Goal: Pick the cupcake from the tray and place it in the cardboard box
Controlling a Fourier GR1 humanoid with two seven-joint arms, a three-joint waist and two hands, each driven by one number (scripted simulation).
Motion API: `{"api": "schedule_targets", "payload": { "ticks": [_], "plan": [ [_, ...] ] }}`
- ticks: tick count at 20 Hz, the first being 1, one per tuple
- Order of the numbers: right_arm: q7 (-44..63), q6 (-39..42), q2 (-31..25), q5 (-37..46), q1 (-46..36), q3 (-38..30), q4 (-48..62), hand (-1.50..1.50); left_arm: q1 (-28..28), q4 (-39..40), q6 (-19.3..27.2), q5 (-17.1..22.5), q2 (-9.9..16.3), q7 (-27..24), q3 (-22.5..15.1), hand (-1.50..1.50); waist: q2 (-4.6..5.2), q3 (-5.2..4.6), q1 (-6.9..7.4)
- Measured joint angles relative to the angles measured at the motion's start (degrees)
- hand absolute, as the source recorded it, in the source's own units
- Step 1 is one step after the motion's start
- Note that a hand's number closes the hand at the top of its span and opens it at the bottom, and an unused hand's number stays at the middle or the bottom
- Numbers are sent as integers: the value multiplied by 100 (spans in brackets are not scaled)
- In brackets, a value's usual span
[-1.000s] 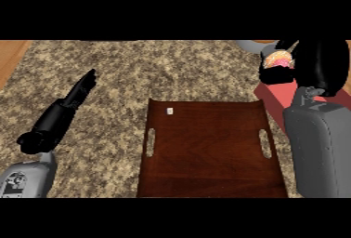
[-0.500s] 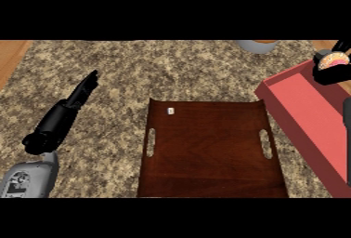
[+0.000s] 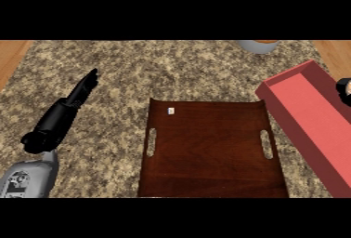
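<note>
The dark wooden tray (image 3: 209, 148) lies in the middle of the counter, bare except for a tiny white speck (image 3: 171, 110) near its far left corner. An open red box (image 3: 308, 121) sits tilted at the right, and the part of its inside that shows holds nothing. Only a sliver of the cupcake shows in this view, in my right hand at the right edge. My left hand (image 3: 79, 93) rests open left of the tray, fingers straight and pointing away. Only a black sliver of my right hand (image 3: 344, 91) shows at the right edge, just beyond the box's far wall.
A grey round container (image 3: 258, 45) stands at the far edge, right of centre. The speckled stone counter (image 3: 171, 69) has wooden strips at its far left and far right corners. The box's right side runs out of view.
My right hand, which held the cupcake over the box's far end, has swung right and almost left the view. The cupcake now shows only in part. The left hand has not moved.
</note>
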Motion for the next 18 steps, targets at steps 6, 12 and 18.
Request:
{"api": "schedule_targets", "payload": {
  "ticks": [6,12,18],
  "plan": [
    [-572,714,-389,-349,209,-59,483,-150,-63,7,-42,24,19,24,64,0,-8,0,-18],
    [-1575,392,-336,-953,247,-399,586,-150,-85,149,-46,-29,24,-60,85,0,-7,4,-34],
    [-1741,-298,196,-2400,-329,-1889,582,-150,-49,148,-53,-3,40,-66,129,0,-43,14,-77]
  ]
}}
